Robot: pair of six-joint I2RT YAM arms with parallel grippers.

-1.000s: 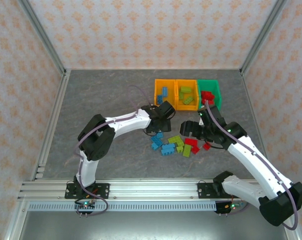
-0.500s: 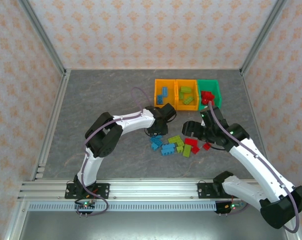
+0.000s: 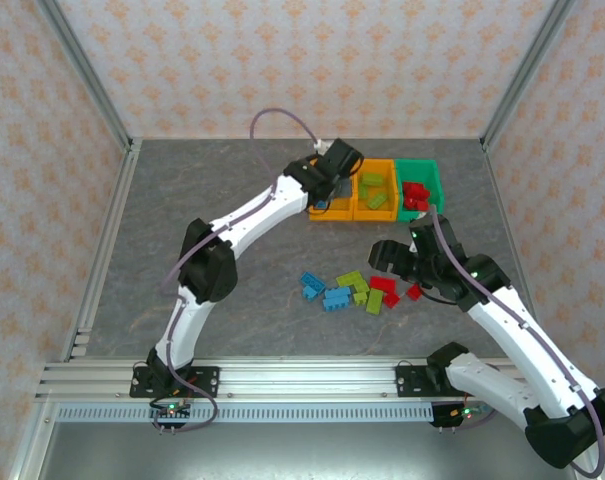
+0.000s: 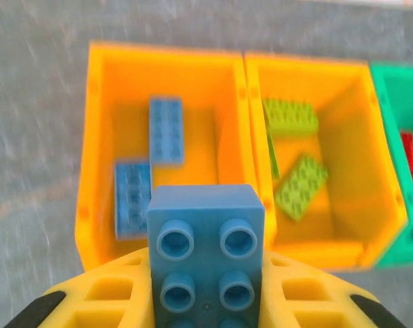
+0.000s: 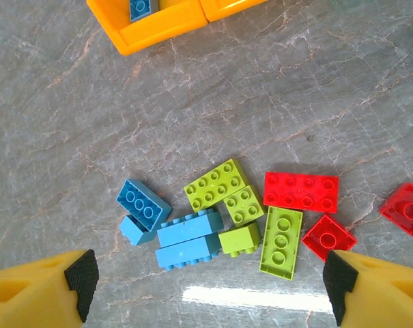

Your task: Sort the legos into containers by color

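My left gripper point(image 3: 331, 172) is shut on a blue lego point(image 4: 206, 212) and holds it above the near edge of the left orange bin point(image 4: 90, 171). That bin has two blue legos point(image 4: 166, 130) inside. Lime legos point(image 4: 291, 116) lie in the middle orange bin point(image 4: 377, 198), and red ones point(image 3: 415, 192) in the green bin point(image 3: 419, 166). My right gripper point(image 5: 210, 287) hangs open above the loose pile point(image 3: 347, 290). The pile holds blue point(image 5: 189, 227), lime point(image 5: 216, 184) and red legos point(image 5: 300, 191) on the table.
The three bins stand in a row at the back right of the grey table point(image 3: 212, 190). Patterned walls and metal posts point(image 3: 87, 75) close in the sides. One red lego point(image 5: 405, 208) lies apart at the pile's right.
My left arm has swung from beside the pile up and back to the left orange bin, carrying the blue lego. My right gripper has barely moved.
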